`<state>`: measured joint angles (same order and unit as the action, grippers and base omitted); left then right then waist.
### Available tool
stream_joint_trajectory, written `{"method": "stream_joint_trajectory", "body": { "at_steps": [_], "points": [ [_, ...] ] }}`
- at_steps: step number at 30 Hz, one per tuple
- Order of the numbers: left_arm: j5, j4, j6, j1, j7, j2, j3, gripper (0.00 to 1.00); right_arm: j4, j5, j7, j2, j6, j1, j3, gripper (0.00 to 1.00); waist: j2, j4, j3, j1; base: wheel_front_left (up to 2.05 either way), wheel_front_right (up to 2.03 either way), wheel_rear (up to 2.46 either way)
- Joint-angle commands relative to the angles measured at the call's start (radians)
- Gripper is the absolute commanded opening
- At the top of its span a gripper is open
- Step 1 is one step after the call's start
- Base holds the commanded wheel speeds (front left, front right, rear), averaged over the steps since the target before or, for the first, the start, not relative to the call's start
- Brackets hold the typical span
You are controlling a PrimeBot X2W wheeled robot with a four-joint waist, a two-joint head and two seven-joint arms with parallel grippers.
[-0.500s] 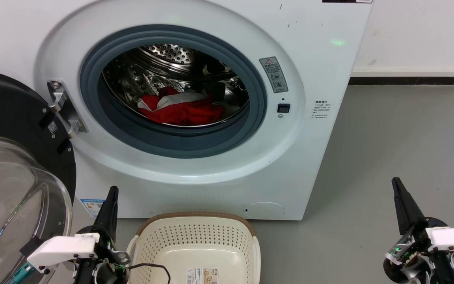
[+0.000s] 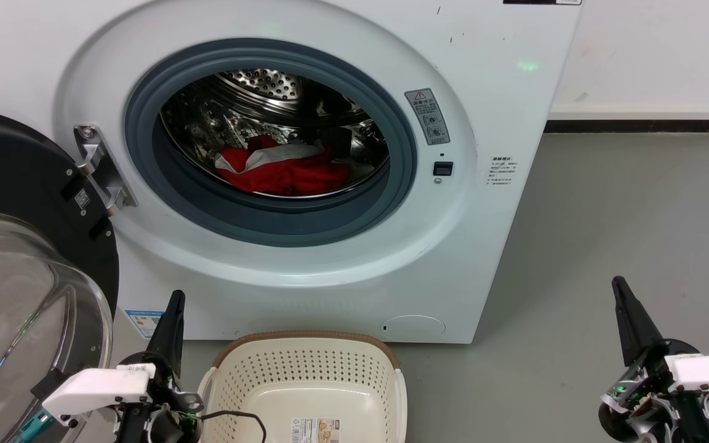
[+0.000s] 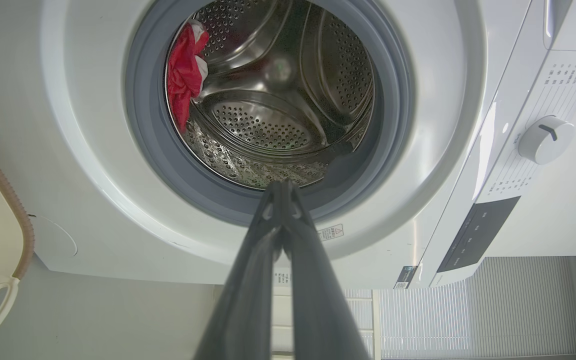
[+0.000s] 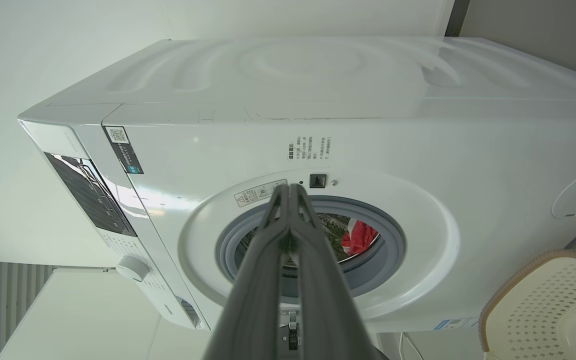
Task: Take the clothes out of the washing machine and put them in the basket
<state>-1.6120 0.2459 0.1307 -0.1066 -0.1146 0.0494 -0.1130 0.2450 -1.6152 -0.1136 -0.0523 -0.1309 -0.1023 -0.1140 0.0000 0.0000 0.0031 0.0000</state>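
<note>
The white washing machine (image 2: pixel 484 86) stands before me with its door (image 2: pixel 16 246) swung open to the left. Red clothes (image 2: pixel 280 169) with a pale trim band lie on the floor of the steel drum; they also show as red clothes (image 3: pixel 183 75) and red clothes (image 4: pixel 360 237) in the wrist views. The cream basket (image 2: pixel 305 363) with a brown rim sits on the floor in front of the machine, holding nothing but a paper label. My left gripper (image 2: pixel 175 301) is shut and low, left of the basket. My right gripper (image 2: pixel 618 284) is shut, far right over the floor.
The glass door bulges out at the left, close to my left arm. Grey floor (image 2: pixel 607 234) spreads to the right of the machine up to a white wall with a dark skirting (image 2: pixel 637 126). A black cable (image 2: pixel 237 415) hangs over the basket's left side.
</note>
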Motion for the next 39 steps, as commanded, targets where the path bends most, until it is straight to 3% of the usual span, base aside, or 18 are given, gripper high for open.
{"method": "stream_joint_trajectory", "body": {
  "at_steps": [1,6,7,19,39],
  "points": [
    [-0.002,0.0,0.002,-0.006,-0.002,0.002,-0.002,0.0,0.001,0.005,0.0,0.003,0.0,-0.013,0.001,0.0,0.0,0.0,0.0,0.0,0.0,0.0,0.0],
    [-0.002,0.0,0.002,-0.006,-0.002,0.002,-0.002,0.0,0.001,0.005,0.0,0.003,0.0,-0.013,0.001,0.0,0.0,0.0,0.0,0.0,0.0,0.0,0.0],
    [0.0,0.0,0.0,0.0,0.0,0.0,0.0,1.0,0.0,0.0,0.0,0.0,0.0,0.0,0.0,1.0,0.0,0.0,0.0,0.0,0.0,0.0,0.0],
    [0.101,-0.017,0.0,-0.008,0.077,0.0,0.067,1.0,-0.052,0.095,0.076,0.0,0.0,0.04,0.031,1.0,0.0,-0.002,-0.001,0.0,0.0,0.0,0.0],
    [0.589,-0.095,0.0,-0.014,0.162,0.0,0.103,1.0,-0.159,0.61,0.162,0.001,0.0,0.078,0.064,1.0,0.0,0.0,-0.001,0.0,0.0,0.0,0.0]
  ]
}}
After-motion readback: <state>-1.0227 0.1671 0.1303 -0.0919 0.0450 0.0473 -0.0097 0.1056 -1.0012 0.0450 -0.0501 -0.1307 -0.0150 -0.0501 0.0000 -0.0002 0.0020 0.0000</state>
